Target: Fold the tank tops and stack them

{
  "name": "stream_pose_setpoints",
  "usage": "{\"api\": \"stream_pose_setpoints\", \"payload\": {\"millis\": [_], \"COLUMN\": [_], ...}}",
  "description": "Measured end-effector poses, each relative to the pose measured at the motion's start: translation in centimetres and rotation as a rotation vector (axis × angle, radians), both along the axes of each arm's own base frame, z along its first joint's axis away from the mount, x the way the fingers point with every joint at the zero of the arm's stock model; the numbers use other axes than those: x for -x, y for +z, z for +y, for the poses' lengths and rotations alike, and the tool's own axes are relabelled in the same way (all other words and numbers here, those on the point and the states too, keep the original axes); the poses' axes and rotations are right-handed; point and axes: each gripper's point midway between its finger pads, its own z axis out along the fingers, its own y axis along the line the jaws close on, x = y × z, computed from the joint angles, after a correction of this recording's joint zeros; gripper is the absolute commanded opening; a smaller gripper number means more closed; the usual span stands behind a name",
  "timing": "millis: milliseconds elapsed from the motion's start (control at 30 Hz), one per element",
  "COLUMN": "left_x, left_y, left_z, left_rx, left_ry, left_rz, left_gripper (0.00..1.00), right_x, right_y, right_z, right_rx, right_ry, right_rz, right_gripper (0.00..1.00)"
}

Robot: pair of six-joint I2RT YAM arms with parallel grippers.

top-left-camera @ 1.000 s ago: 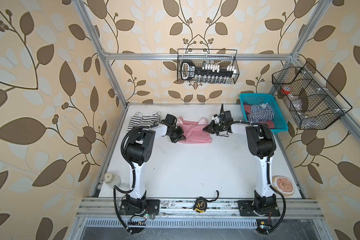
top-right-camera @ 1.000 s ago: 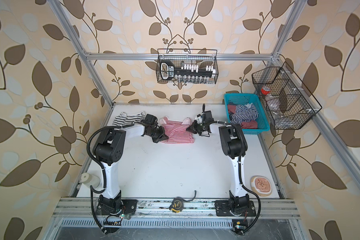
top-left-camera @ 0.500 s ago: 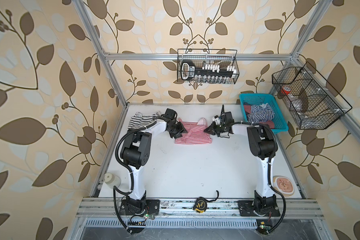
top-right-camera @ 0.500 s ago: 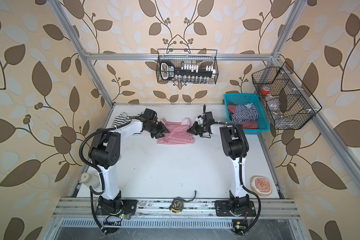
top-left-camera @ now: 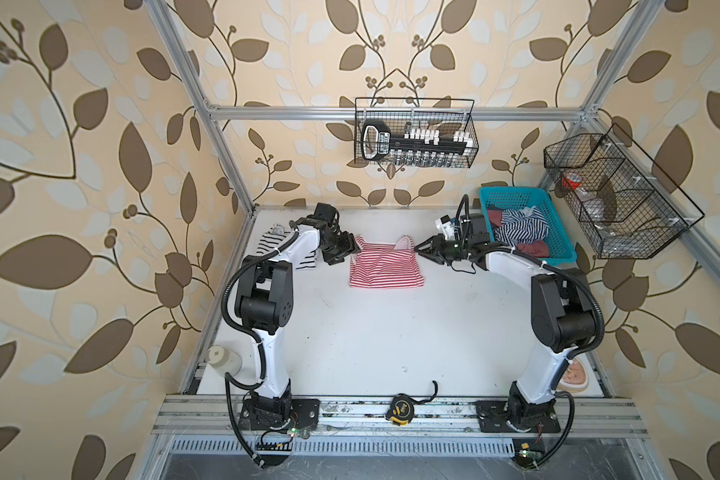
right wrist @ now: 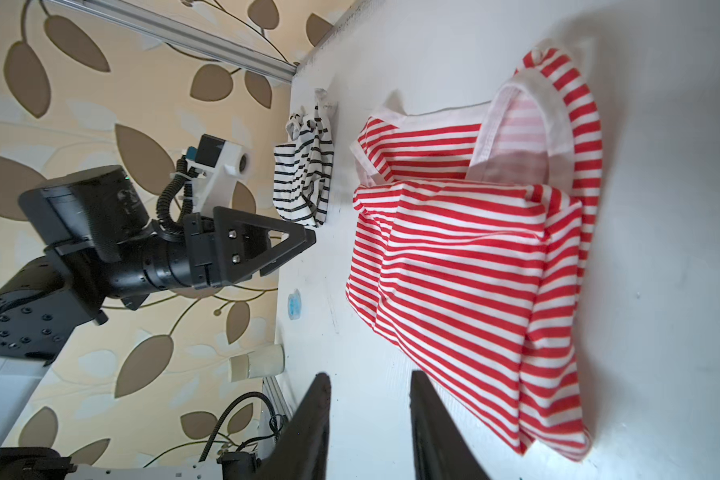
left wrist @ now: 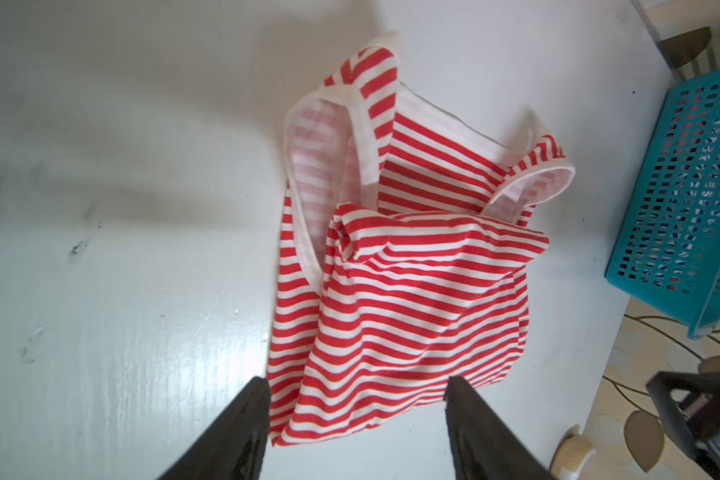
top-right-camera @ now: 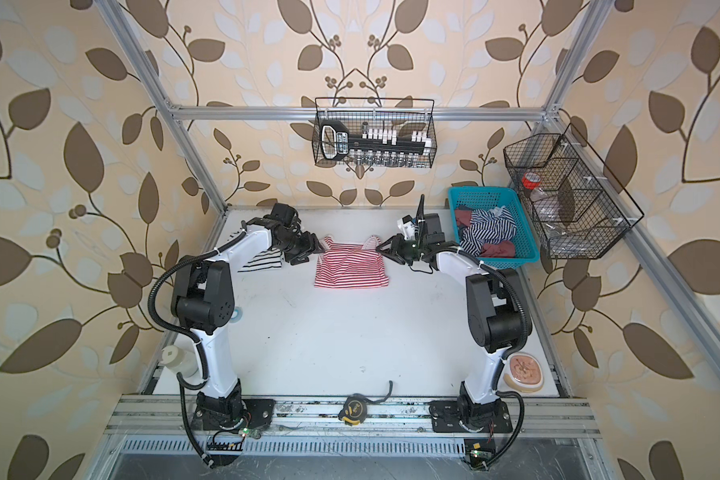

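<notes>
The red-and-white tank top (top-left-camera: 385, 266) lies on the worktop (top-left-camera: 391, 332) between our hands, with its hem doubled up over the chest. Our left hand (top-left-camera: 352, 252) stands open and empty at the top's left edge. Our right hand (top-left-camera: 424, 250), jaws narrowly apart, holds nothing at the right edge. For the next fold we should pinch both layers low, so the loose upper layer cannot slide. Then we stack it on the black-and-white tank top (top-left-camera: 269, 245).
</notes>
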Motion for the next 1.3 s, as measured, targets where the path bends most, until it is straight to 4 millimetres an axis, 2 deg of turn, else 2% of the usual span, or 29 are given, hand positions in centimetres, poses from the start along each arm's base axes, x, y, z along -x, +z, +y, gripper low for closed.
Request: {"api": "stream_pose_setpoints", "payload": {"millis": [133, 233, 467, 700, 867, 933, 1133, 1300], "left_x": [0.6, 0.4, -0.1, -1.0, -1.7, -1.9, -2.4, -2.5], "left_y": [-2.0, -3.1, -4.8, -4.7, -4.6, -4.7, -5.5, -6.3], "left_z": [-0.1, -0.4, -1.1, -2.2, -4.0, -4.7, -5.6, -5.4], "left_rx": [0.009, 0.021, 0.058, 0.112, 0.127, 0.125, 0.083, 0.045], "left_ry": [-0.006, -0.012, -0.018, -0.031, -0.061, -0.072, -0.071, -0.056], "left_rz": [0.029, 0.034, 0.041, 0.014, 0.0, -0.001, 0.005, 0.015], "left_gripper": [0.71, 0.72, 0.73, 0.73, 0.69, 0.64, 0.4, 0.05], "right_x": [1.2, 1.9, 2.4, 2.7, 3.0, 3.1, 3.5, 3.9], "right_y": [-0.9, -1.3, -1.4, -1.5, -2.0, -2.1, -2.4, -2.2], "right_z": [-1.0, -1.5, -1.8, -1.8, -1.9, -1.9, -2.2, -3.0], "right_rx": [0.01, 0.015, 0.023, 0.024, 0.027, 0.027, 0.031, 0.033], "right_ry": [-0.015, -0.02, -0.017, -0.016, -0.016, -0.015, -0.019, -0.031], "right_rz": [0.034, 0.05, 0.053, 0.056, 0.068, 0.071, 0.079, 0.071], "right_gripper": [0.35, 0.36, 0.36, 0.36, 0.37, 0.37, 0.37, 0.37]}}
